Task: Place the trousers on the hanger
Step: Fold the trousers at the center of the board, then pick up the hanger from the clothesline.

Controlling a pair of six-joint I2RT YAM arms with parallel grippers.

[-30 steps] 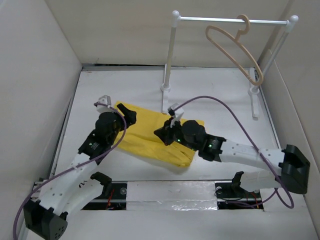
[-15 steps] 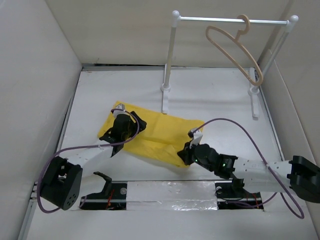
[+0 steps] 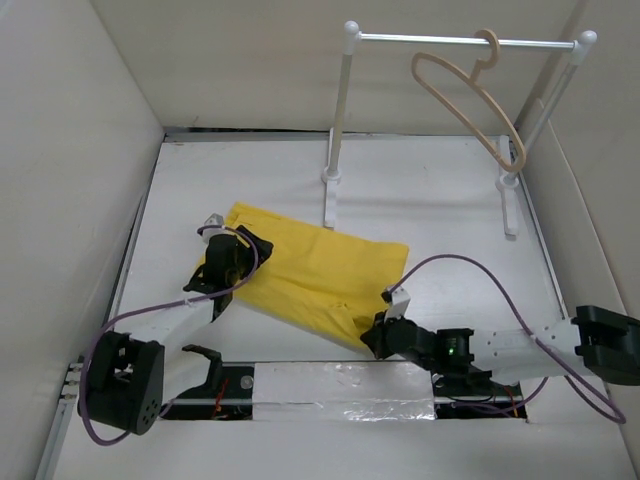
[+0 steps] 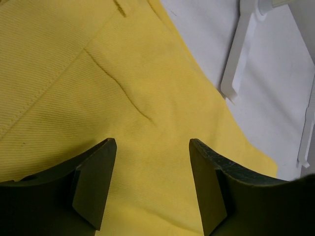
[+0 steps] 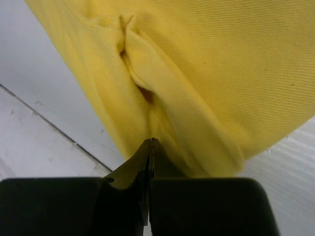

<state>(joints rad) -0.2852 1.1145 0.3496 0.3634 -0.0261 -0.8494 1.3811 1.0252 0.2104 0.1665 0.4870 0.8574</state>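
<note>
The yellow trousers [image 3: 310,270] lie flat on the white table, spread from the left middle to the near centre. The beige hanger [image 3: 468,98] hangs by its hook from the rack bar at the back right, tilted. My left gripper [image 3: 243,247] is open, low over the trousers' left part; in its wrist view [image 4: 152,142] the fabric [image 4: 123,73] fills the space between the jaws. My right gripper [image 3: 373,338] is at the trousers' near corner. In its wrist view [image 5: 151,141] the jaws are pressed together at the puckered hem [image 5: 138,83].
The white-posted rack [image 3: 340,120] with a metal bar stands at the back, its left foot just behind the trousers; that foot shows in the left wrist view [image 4: 236,64]. Pale walls close in left, right and back. A taped strip [image 3: 340,385] runs along the near edge.
Both arms have dropped low. The right gripper moved from the trousers' middle to their near corner, which has shifted slightly nearer. The left gripper barely moved sideways.
</note>
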